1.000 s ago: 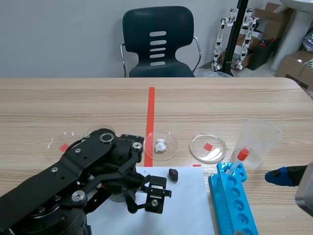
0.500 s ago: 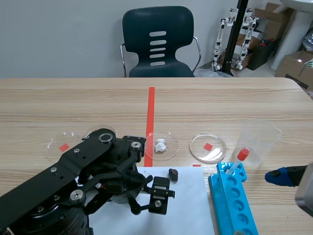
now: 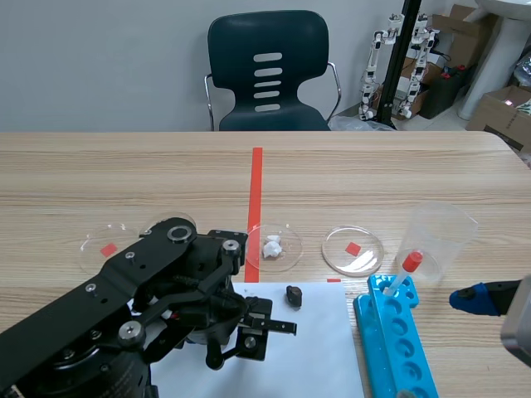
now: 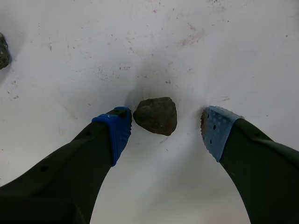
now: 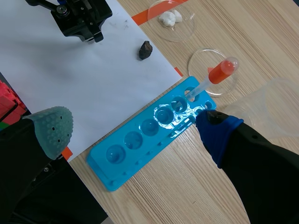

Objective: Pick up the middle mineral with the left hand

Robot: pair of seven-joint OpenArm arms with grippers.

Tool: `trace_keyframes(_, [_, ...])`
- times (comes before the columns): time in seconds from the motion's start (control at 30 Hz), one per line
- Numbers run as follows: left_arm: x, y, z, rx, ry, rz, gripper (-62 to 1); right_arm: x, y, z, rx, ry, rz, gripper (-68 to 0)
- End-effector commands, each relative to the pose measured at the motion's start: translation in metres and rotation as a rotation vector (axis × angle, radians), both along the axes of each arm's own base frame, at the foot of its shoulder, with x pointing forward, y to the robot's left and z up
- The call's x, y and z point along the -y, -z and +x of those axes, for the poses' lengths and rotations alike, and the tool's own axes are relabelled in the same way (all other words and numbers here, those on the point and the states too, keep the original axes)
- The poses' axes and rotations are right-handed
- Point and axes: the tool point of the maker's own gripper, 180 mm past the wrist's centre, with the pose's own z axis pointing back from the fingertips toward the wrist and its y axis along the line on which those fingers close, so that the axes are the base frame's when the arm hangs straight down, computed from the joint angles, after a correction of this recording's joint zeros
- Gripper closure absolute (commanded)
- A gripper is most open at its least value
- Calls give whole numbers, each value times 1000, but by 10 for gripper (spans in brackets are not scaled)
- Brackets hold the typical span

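In the scene view, the left hand (image 3: 249,333) hung low over the white sheet (image 3: 319,352) on the tabletop (image 3: 373,182), hiding the stone beneath it. A second dark stone (image 3: 294,295) lay on the sheet at two o'clock from that hand. A blue rack (image 3: 398,340) sat at the sheet's three o'clock edge.

In the left wrist view, the middle mineral (image 4: 156,115) lay on the sheet between the left hand's spread fingers. One blue pad (image 4: 117,131) sat at the mineral's nine o'clock, so close that contact could not be judged. The other pad (image 4: 216,133), at three o'clock, stood clearly apart. The second stone showed at ten o'clock.

In the right wrist view, the right hand (image 5: 134,129) was spread wide with nothing between its fingers, above the rack. A dropper (image 5: 219,72) with an orange-red bulb leaned in the rack's end hole at one o'clock.
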Motion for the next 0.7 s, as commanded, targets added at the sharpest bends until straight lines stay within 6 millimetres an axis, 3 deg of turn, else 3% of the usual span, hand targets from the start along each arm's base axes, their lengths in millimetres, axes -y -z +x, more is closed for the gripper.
trace_keyframes(0.0, [5, -5, 6, 24, 3, -13, -340, -3, -8, 4, 27, -13, 9, -547])
trace_keyframes(0.27, [5, -7, 12, 46, 3, -14, -339, -3, -8, 4, 27, -13, 9, -547])
trace_keyframes(0.67, [5, -7, 10, 35, 3, -13, -153, -3, -8, 4, 27, -13, 9, -547])
